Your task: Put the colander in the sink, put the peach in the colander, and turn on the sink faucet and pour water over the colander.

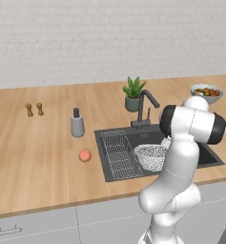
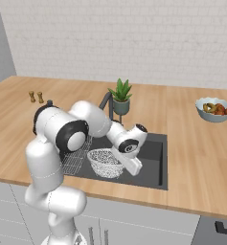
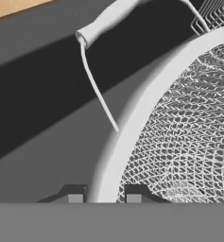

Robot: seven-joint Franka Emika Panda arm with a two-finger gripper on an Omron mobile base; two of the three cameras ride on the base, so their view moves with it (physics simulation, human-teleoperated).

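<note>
On the counter to the left of the basin lies the peach (image 1: 85, 155), well apart from everything else and untouched; just right of it the sink (image 1: 207, 157) holds a wire rack (image 1: 118, 153) in its left part and the colander (image 1: 150, 156) beside that, upright on the basin floor and holding nothing. The gripper (image 3: 104, 196) is down at the colander's rim, one finger tip either side of the white band with a narrow gap between them; whether the pads press the rim or have just let go I cannot tell. My judgement is that the step in hand is setting the colander down; done well, the jaws open fully, the hand lifts straight up so the rim is not dragged or tipped, and the bowl stays in front of the sink faucet (image 1: 144, 107). Far right on the counter, a bowl (image 2: 215, 109) of brown and orange food sits full.
</note>
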